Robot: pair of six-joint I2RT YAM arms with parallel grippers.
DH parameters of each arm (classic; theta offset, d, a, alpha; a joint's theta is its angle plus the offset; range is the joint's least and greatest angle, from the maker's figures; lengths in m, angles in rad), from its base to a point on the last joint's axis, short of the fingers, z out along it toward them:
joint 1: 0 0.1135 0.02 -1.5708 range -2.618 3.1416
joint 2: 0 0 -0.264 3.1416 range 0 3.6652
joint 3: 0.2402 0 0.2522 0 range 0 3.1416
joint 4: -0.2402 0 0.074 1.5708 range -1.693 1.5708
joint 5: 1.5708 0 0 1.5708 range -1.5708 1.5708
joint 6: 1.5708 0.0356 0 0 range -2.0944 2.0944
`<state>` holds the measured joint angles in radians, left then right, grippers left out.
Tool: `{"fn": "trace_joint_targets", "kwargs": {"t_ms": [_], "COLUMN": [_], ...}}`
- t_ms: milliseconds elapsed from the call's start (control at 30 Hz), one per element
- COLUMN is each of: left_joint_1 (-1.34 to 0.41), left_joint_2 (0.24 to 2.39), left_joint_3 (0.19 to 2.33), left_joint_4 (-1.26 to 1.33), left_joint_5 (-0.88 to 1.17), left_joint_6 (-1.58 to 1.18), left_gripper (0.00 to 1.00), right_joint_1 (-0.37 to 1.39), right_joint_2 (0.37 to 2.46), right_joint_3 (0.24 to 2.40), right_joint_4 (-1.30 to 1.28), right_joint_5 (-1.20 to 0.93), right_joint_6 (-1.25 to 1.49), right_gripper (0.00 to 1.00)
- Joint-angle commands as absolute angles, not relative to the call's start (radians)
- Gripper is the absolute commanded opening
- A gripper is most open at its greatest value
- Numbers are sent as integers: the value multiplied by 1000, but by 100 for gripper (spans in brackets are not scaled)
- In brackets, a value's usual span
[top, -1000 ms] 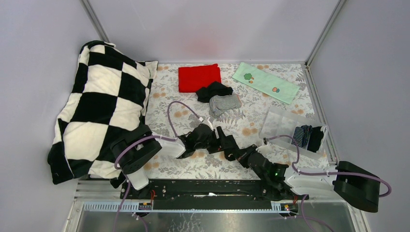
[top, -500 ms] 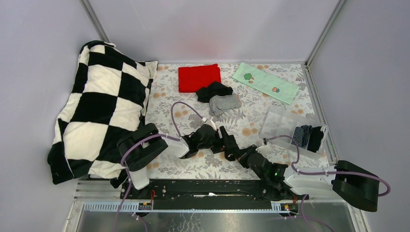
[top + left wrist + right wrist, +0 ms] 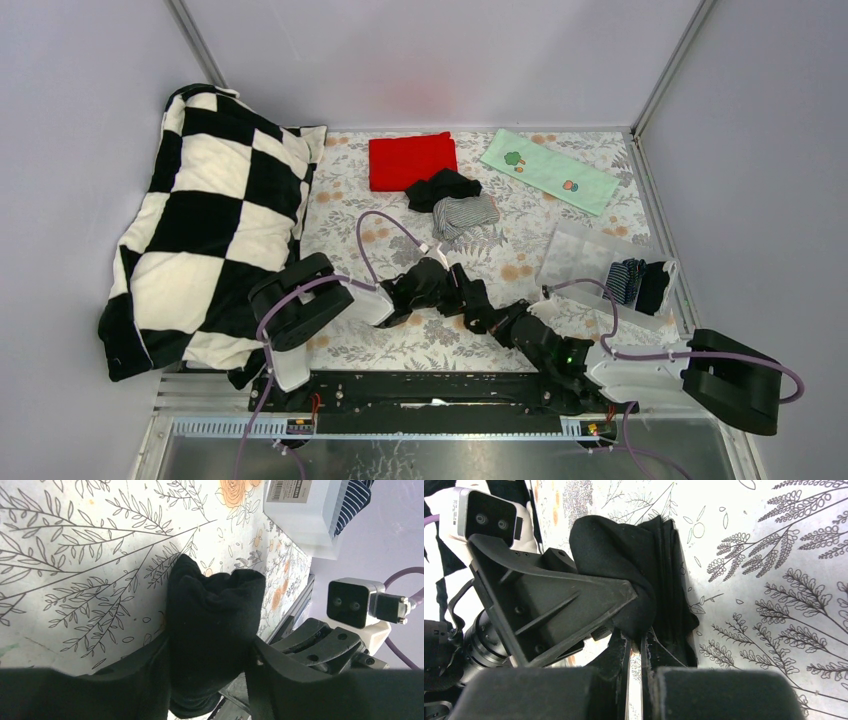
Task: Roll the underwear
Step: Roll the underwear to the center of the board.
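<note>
Near the front middle of the floral table (image 3: 430, 348): the black underwear (image 3: 215, 615), bunched into a thick roll and flanked from both sides.

Reaches it from the left with the left arm (image 3: 300, 310), elbow folded low, forearm running rightward just above the surface. Clasps the roll with the left gripper (image 3: 209, 650), fingers (image 3: 285, 680) spread to the roll's width and pressed against either flank.

Stretches in from the near right corner with the right arm (image 3: 560, 350), long and low, wrist aimed left toward the other wrist. Pinches a fold at the roll's edge with the right gripper (image 3: 634, 640), fingers (image 3: 619, 670) drawn almost together, only a thin slit between them.

Farther back, touching the red cloth (image 3: 410, 160): a heap of briefs (image 3: 455, 205), one black, one grey-striped, well apart from both grippers.
</note>
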<state>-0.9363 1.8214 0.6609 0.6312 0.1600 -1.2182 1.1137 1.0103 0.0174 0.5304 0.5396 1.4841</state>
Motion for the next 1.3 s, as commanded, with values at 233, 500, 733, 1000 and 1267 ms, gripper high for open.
{"fn": "trace_joint_targets", "kwargs": {"t_ms": [233,500,733,1000,1267], "left_joint_1": [-947,-928,-879,-862,-854], "left_joint_2": [1848,1795,1714,1579,1484], "left_joint_3": [679,621,527,471,457], "left_joint_4": [664,753,966,1075,972], "left_joint_5": [151,178,335,430,400], "left_joint_6": [-1161,-1089,-999,-904,-835], "left_gripper": [38,19,2,0,0], "right_joint_1": [1123,1121,1121,1121,1121], "right_joint_2": [840,552,364,232,307], "right_joint_3": [-11,40,83,114,121], "right_joint_4": [196,-71,2,147,250], "right_joint_5": [490,483,417,467,385], "right_joint_6": [1339,1246,891,708,696], "right_gripper": [44,71,81,79,58]}}
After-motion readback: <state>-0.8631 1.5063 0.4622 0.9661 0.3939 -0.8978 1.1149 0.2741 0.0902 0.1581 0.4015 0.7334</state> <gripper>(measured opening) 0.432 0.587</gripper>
